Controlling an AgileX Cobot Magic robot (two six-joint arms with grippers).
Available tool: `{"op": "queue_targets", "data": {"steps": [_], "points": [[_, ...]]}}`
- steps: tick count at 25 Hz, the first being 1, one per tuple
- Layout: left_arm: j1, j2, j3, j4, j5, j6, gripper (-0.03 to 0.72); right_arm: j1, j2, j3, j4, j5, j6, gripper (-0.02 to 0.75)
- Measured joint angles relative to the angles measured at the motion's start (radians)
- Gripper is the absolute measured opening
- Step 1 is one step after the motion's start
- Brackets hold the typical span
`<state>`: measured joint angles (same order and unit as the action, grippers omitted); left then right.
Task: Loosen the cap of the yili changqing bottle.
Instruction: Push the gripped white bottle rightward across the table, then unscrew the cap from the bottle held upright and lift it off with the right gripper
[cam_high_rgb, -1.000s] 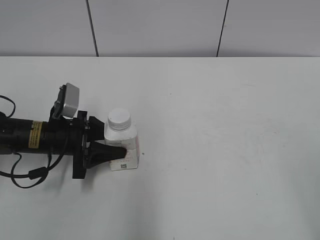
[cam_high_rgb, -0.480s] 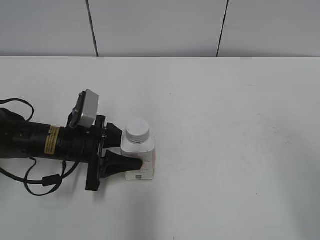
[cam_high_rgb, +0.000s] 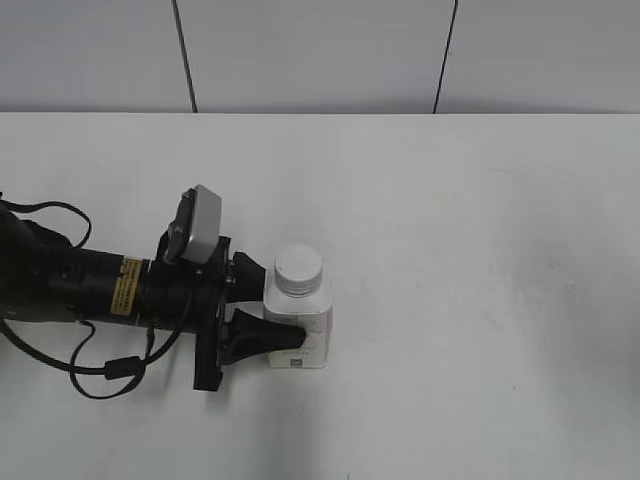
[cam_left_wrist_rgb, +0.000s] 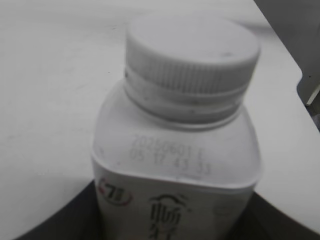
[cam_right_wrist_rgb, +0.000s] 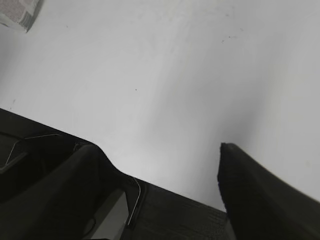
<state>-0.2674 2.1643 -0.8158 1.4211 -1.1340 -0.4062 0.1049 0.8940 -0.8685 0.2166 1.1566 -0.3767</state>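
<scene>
Left tool (cam_high_rgb: 285, 335) around upright bottle (cam_high_rgb: 300, 330); open table (cam_high_rgb: 480, 250) rightward

Plain white matte flat tabletop (cam_high_rgb: 470, 300) fills most of the exterior view, faint scuffs toward 3 o'clock. Behind it at 12 o'clock, a pale grey panelled wall (cam_high_rgb: 320, 50) with two thin dark vertical seams (cam_high_rgb: 184, 55), at 11 and 1 o'clock. Light even, soft shadows.
</scene>
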Motion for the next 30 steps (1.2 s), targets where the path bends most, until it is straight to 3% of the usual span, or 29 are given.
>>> {"op": "queue_targets", "data": {"steps": [8, 18, 25, 30], "points": [[-0.01, 0.0, 0.0, -0.006, 0.002, 0.001, 0.376, 0.033, 0.176, -0.099, 0.01, 0.003, -0.023, 0.533], [-0.01, 0.0, 0.0, -0.006, 0.003, 0.003, 0.376, 0.236, 0.433, -0.275, -0.033, 0.053, 0.118, 0.488], [-0.01, 0.0, 0.0, -0.006, 0.003, 0.003, 0.376, 0.398, 0.586, -0.422, -0.075, 0.055, 0.099, 0.487], [-0.01, 0.0, 0.0, -0.006, 0.003, 0.003, 0.376, 0.453, 0.688, -0.529, -0.08, 0.059, 0.125, 0.486]]}}
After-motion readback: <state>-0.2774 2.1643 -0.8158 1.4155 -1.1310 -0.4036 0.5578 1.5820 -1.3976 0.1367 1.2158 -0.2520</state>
